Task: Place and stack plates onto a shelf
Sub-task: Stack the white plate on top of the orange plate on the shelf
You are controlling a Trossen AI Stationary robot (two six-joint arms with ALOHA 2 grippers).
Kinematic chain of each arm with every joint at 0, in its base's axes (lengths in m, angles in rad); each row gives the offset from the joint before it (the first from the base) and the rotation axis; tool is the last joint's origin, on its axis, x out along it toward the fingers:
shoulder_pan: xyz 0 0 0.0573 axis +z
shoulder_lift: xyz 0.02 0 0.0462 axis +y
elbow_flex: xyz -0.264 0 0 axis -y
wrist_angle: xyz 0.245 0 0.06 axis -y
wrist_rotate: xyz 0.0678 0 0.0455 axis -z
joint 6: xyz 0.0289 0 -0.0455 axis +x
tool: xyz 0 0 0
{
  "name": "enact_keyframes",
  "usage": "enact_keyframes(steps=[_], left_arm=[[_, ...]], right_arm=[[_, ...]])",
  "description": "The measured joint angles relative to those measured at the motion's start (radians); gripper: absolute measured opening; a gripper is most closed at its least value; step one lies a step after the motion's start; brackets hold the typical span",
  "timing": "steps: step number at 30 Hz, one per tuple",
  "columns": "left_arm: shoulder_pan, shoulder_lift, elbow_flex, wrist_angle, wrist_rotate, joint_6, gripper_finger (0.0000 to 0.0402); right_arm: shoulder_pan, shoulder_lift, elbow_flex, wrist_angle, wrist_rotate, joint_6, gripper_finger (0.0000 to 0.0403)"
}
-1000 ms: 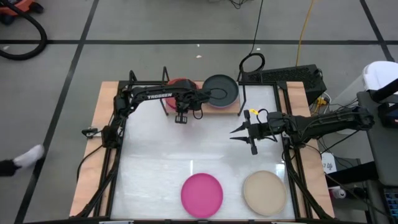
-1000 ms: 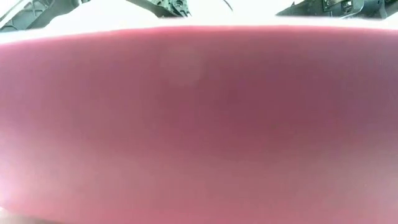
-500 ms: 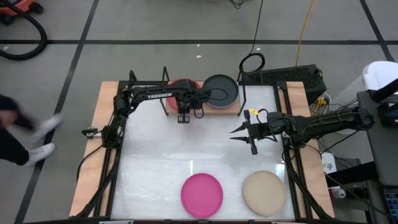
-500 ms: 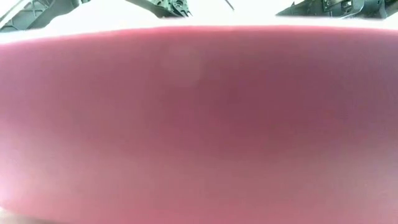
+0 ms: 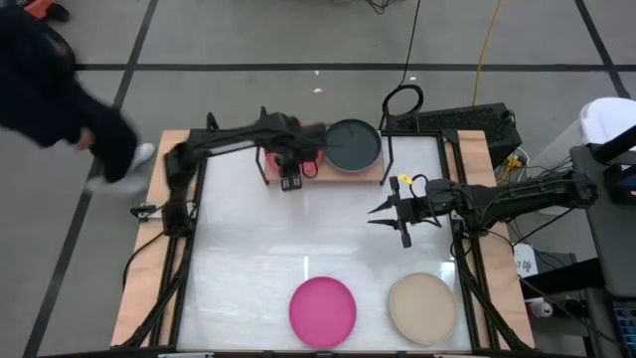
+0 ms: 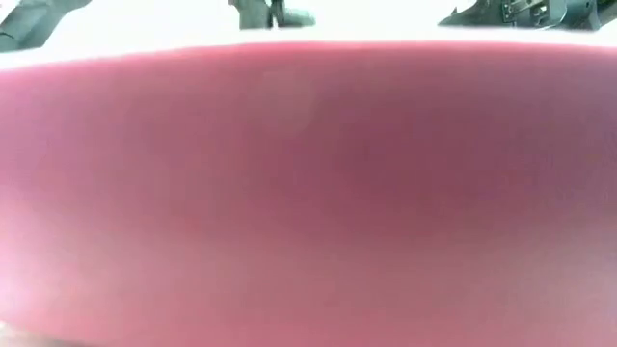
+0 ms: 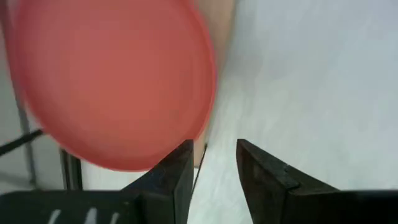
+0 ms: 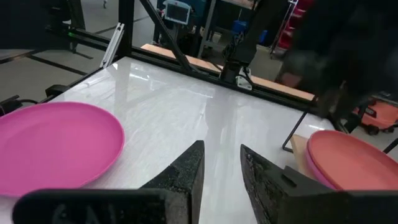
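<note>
The shelf [image 5: 370, 177] stands at the table's far middle. On its left half lies a red plate [image 7: 112, 81], on its right half a black plate [image 5: 353, 142] on top of a pink one. My left gripper [image 7: 214, 165] hovers open at the red plate's near rim, with only white table in its gap. My right gripper [image 5: 376, 213] waits open over the table's right middle. A magenta plate [image 5: 322, 310] and a beige plate [image 5: 422, 307] lie flat near the front edge. The magenta plate's rim [image 6: 308, 193] fills the low view.
A person in dark clothes [image 5: 60, 89] moves on the floor beyond the table's far left corner. A black wire loop [image 5: 402, 99] and a dark box [image 5: 457, 121] stand behind the shelf. White tabletop lies bare between the shelf and the two front plates.
My left arm has lifted its elbow, and its gripper has shifted slightly toward the far edge beside the red plate, which rests on the shelf. A person has walked into view at the far left.
</note>
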Motion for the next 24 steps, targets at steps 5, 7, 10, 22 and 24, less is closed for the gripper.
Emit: enact_keyframes(steps=[5, 7, 10, 22, 24], left_arm=[[-0.041, -0.224, -0.016, 0.196, 0.025, -0.071, 0.0128], [-0.073, -0.326, -0.057, 0.318, 0.025, -0.083, 0.0128], [-0.135, -0.468, -0.189, 0.556, 0.019, -0.084, 0.0128], [-0.379, -0.727, -0.950, 1.679, -0.009, -0.073, 0.0129], [-0.387, -0.727, -1.024, 1.811, -0.009, -0.055, 0.0129]], right_arm=[[0.000, 0.000, 0.000, -0.010, 0.000, 0.002, 0.0086], [0.000, 0.000, 0.000, -0.026, 0.000, 0.014, 0.0086], [0.000, 0.000, 0.000, -0.062, 0.000, 0.038, 0.0086], [0.000, -0.013, 0.055, -0.358, -0.079, 0.276, 0.0086], [0.000, -0.013, 0.084, -0.425, -0.079, 0.294, 0.0086]])
